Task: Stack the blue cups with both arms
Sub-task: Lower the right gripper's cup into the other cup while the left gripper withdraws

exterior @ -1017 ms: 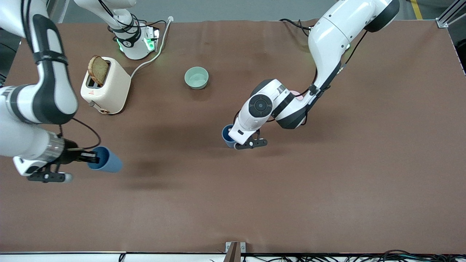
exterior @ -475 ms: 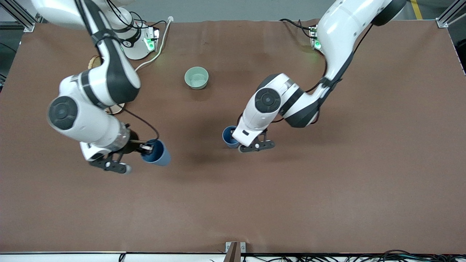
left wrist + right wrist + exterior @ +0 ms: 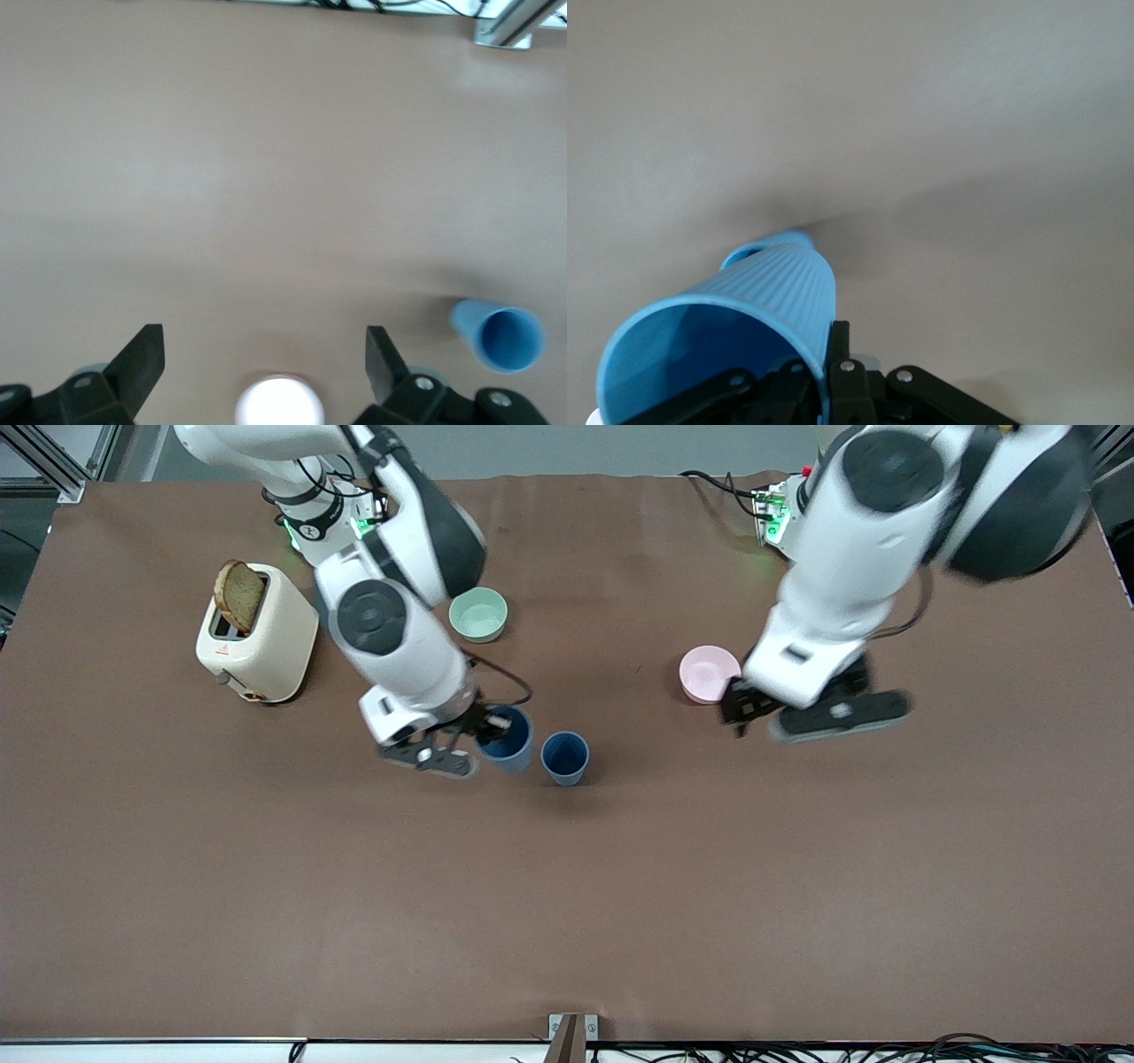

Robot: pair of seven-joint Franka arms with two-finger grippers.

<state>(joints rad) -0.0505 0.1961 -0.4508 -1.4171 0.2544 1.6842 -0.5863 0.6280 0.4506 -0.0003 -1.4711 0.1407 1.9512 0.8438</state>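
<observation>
Right gripper (image 3: 493, 729) carries one cup (image 3: 508, 737) beside the other cup (image 3: 564, 757).

The right gripper's fingers pinch the rim of the held cup, which hangs in the air just beside the standing cup, toward the right arm's end. The left gripper (image 3: 264, 359) hangs spread and empty over the pink bowl (image 3: 707, 673). The green bowl (image 3: 478, 615) sits farther from the front camera than both cups.

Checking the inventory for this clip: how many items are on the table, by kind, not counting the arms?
Blue cups: 2, one standing on the table, one held in the right gripper at
Bowls: 2, pale green and pale pink
Toaster: 1
Bread slice: 1, in the toaster
Total: 6
</observation>
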